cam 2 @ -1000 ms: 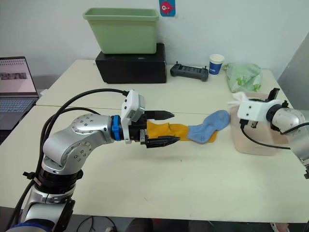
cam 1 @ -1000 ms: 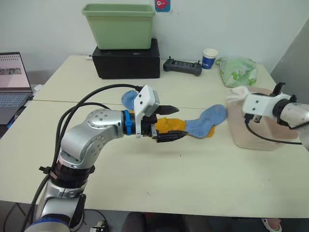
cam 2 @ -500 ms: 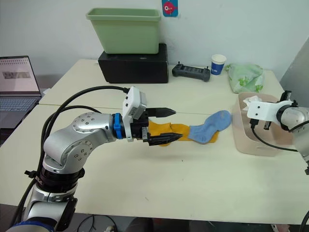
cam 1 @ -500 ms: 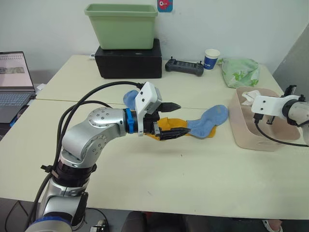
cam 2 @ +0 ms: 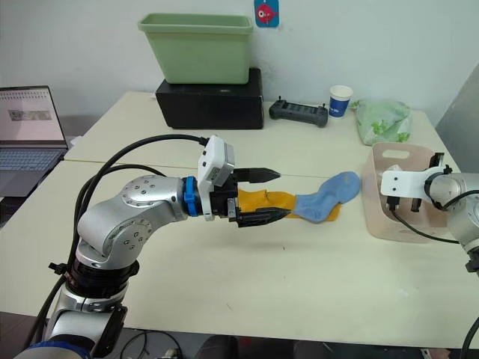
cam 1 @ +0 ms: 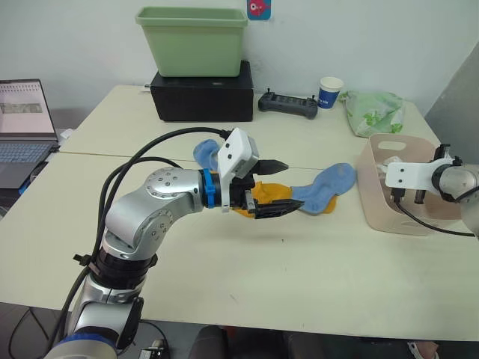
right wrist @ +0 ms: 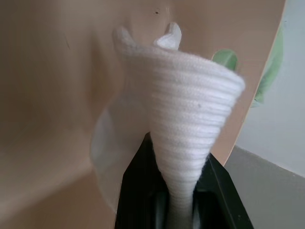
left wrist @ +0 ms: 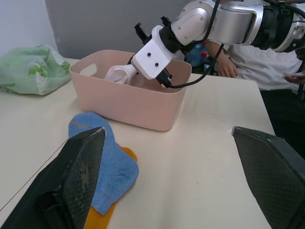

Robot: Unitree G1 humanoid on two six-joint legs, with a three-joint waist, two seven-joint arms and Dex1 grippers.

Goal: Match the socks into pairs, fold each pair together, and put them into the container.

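Hanging pinched in the right gripper, the white sock pair is already inside the pale pink basket at the desk's 3 o'clock edge, so letting go looks like the next step. The light blue sock lies over the right part of the mustard-yellow sock, long axes running toward 2 o'clock. The left gripper hovers spread over the yellow one, forearm level, clearly the nearer arm.
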